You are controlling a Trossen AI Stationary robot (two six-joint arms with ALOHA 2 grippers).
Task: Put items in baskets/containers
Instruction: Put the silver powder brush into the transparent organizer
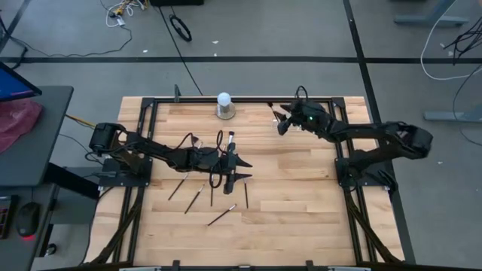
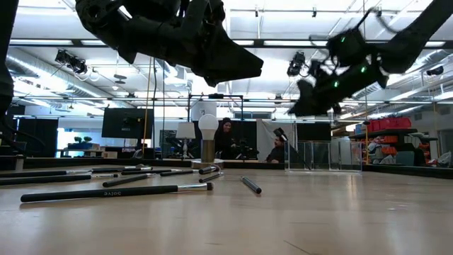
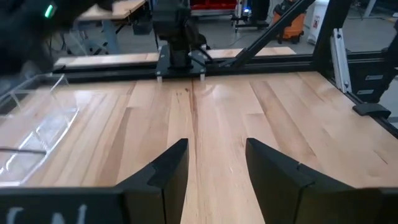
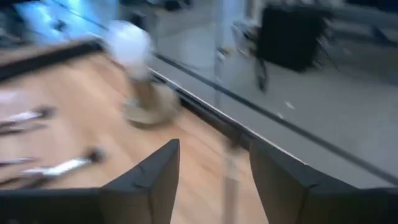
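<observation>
- Wood-plank table (image 1: 301, 188) in a black frame, grey floor round it; the low view shows a lab with monitors and seated people behind.
- Brushes (image 1: 197, 197) lie loose on the left-centre boards, most of them just on the near side of the left gripper (image 1: 230, 169). Their long axes are mixed: some run near-to-far, others diagonal.
- Holder (image 2: 324, 155): clear box near the far edge, right of centre, under the right gripper (image 1: 282, 120). It barely shows in the high view.
- Left gripper: fingers apart, nothing between them, raised off the table over the brush spread. Its wrist view looks across bare boards to the holder's edge.
- Right gripper: also parted and empty, raised near the far rail, between the ball lamp (image 1: 224, 105) and the holder. Well apart from the loose brushes.
- My call: the left arm is much nearer, so the pick is its job. It must drop onto a brush and close across the handle, then carry it right and far to the holder.
</observation>
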